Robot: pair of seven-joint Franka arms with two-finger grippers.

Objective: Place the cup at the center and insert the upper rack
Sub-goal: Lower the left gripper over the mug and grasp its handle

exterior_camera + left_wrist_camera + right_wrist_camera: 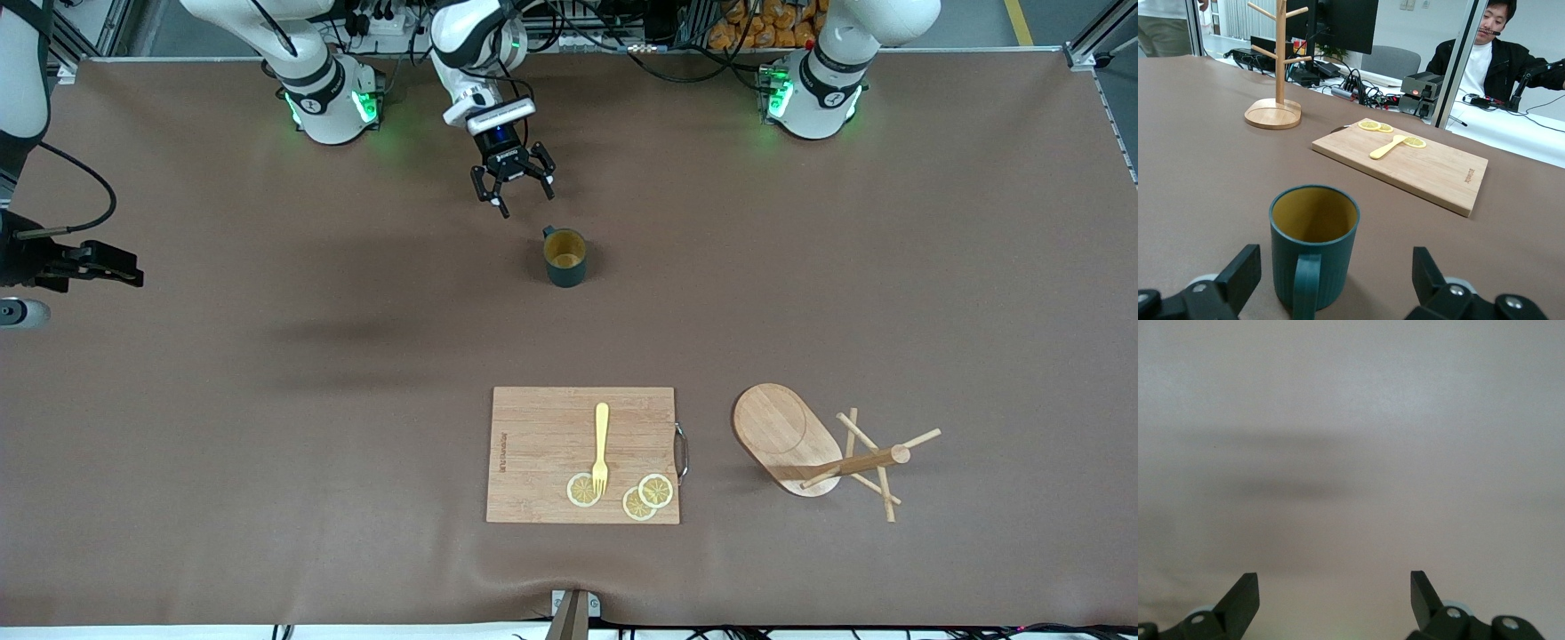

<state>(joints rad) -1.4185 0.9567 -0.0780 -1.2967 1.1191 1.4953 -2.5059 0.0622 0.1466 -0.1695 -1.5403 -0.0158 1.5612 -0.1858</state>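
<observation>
Ribbed teal cup (565,258), tan inside, one loop handle, upright mid-table. Left gripper (524,197) just beside its handle, fingers wide. Right gripper (1335,583) over bare brown table (267,444), fingers wide. One wooden rack (787,437): oval base, round post, thin pegs. One board (542,444): one yellow fork (601,449), three lemon slices (656,490).

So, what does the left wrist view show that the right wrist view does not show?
Only the left wrist view: the cup between the open fingers of the left tool, the cutting board with a fork and lemon slices, the upright upper rack, and a seated man.
Only the right wrist view: the right tool, open over bare, shadowed table.
Both: the brown table and two open black fingers.
</observation>
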